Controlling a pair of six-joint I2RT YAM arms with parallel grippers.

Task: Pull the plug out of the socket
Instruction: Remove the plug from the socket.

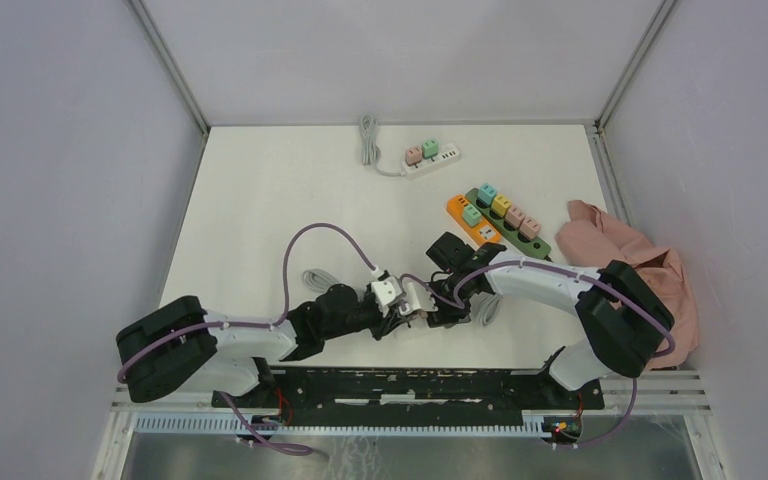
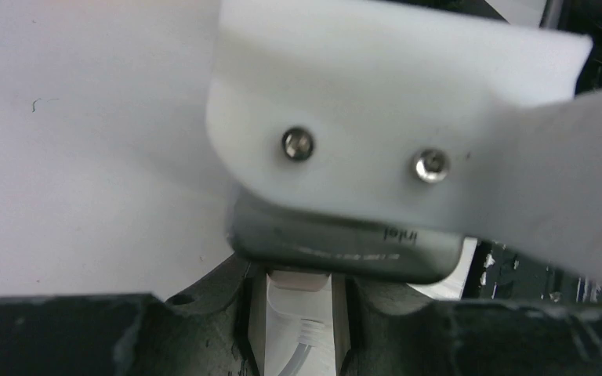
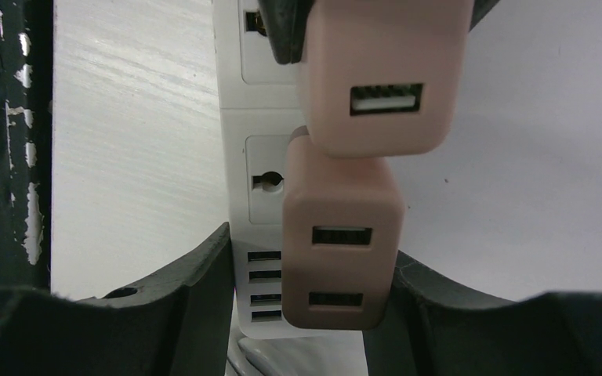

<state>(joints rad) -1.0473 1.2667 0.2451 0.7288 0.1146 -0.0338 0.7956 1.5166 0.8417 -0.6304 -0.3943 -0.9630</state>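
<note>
While L gripper [image 2: 298, 301] is clamped tight on the 2nd pink plug, R gripper [image 3: 313, 294] looks closed on the cord end of the white pwr strip, near pink plug [image 3: 343, 251] seated in the strip. 2nd pink plug [image 3: 384, 78] sits just beyond it. All at near-centre of table [image 1: 260, 200], btwn the arms.

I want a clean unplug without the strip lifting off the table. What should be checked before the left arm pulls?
1. Left gripper clamped on the upper pink plug: ok.
2. Right gripper closed around the cable end of the power strip: ok.
3. Right fingers on the strip body: ok; one looks pressed against its side.
4. Lower pink plug seated, not yet pulled: ok.
5. Lower pink plug clear of the pull path: cannot tell.
</note>
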